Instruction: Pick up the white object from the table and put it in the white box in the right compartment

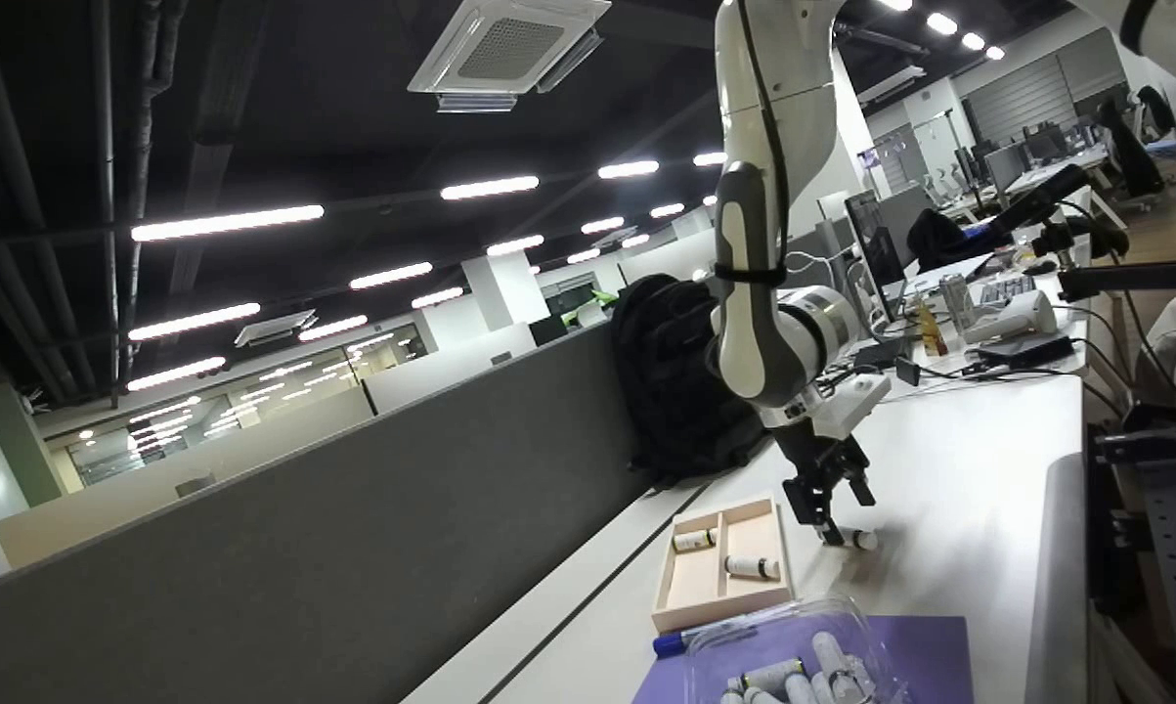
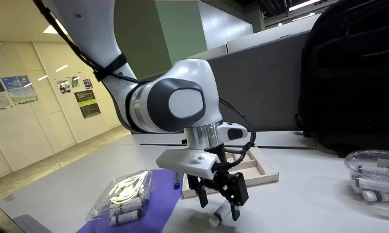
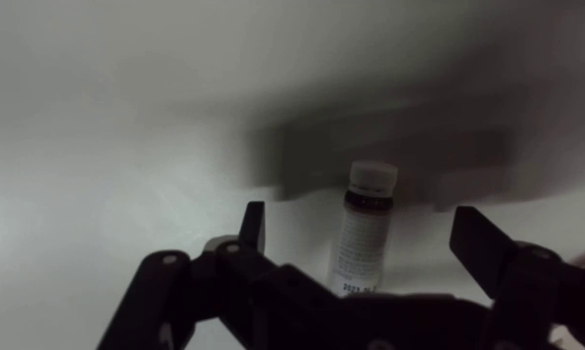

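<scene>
The white object is a small white-labelled vial with a white cap and dark neck, lying on the table in both exterior views point(image 1: 863, 540) point(image 2: 222, 212). It also shows in the wrist view point(image 3: 364, 238), its lower end hidden by the gripper. My gripper is open and low over the table, its fingers on either side of the vial and apart from it in the wrist view point(image 3: 360, 218); it shows in both exterior views point(image 1: 849, 518) point(image 2: 220, 210). The white box point(image 1: 719, 612) is a pale wooden tray beside the gripper, with a similar vial in each compartment. In an exterior view the gripper partly hides it point(image 2: 267, 178).
A purple sheet point(image 1: 935, 655) lies by the box, bearing a clear plastic container point(image 2: 121, 194) with several vials. A blue marker point(image 1: 670, 645) lies against the box. A round clear tub of vials point(image 2: 375, 181) stands on the table. A black backpack point(image 1: 675, 391) leans on the grey partition point(image 1: 402, 518).
</scene>
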### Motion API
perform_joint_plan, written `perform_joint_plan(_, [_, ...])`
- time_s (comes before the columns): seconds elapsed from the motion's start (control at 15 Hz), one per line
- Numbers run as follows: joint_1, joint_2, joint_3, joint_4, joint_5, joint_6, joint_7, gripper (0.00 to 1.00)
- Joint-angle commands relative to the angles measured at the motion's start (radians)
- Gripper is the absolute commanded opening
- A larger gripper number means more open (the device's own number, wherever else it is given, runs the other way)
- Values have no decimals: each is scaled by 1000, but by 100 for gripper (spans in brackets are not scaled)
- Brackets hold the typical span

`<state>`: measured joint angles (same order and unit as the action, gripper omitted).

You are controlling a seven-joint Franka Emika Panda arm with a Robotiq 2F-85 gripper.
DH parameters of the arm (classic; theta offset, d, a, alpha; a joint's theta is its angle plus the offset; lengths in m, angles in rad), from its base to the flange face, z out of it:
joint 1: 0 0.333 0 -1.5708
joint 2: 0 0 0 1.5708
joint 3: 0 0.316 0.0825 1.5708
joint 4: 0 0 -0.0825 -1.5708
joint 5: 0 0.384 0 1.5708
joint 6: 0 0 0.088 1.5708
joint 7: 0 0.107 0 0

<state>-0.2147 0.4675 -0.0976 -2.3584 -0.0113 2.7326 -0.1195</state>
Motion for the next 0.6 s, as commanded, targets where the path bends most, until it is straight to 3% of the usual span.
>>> perform_joint_plan(0.0, [-36, 35, 32, 65, 35, -53, -61, 67])
perform_joint_plan(0.53, [-26, 51, 20, 89, 18, -52, -73, 11])
